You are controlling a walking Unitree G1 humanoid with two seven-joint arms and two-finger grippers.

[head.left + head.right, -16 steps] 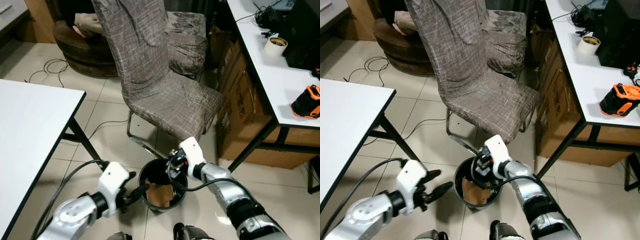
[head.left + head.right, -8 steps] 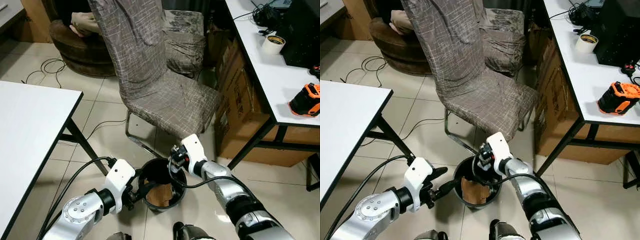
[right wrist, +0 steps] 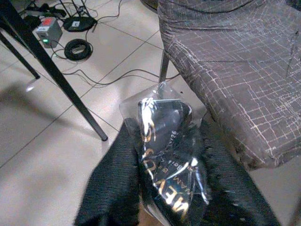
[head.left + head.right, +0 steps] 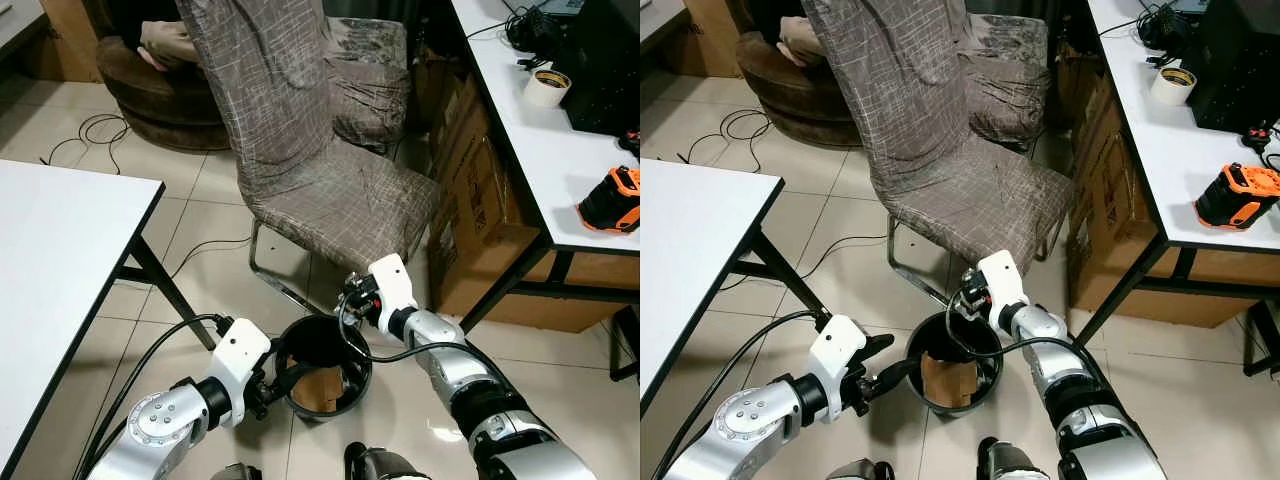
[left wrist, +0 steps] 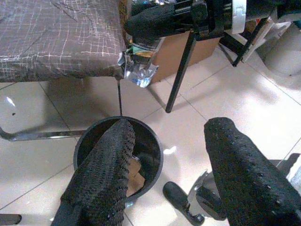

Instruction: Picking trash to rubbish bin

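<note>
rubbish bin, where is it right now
The black rubbish bin stands on the tiled floor in the head views, just in front of the fabric-covered chair, between the left claw and the right claw.

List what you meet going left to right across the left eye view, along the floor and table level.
white table → left gripper → rubbish bin → right gripper holding a shiny wrapper → cardboard box → orange tool.

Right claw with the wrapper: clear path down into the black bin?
Probably yes. The right claw, shut on the shiny black foil wrapper, hangs over the round black rubbish bin's far rim; its mouth looks open, the left claw beside it.
</note>
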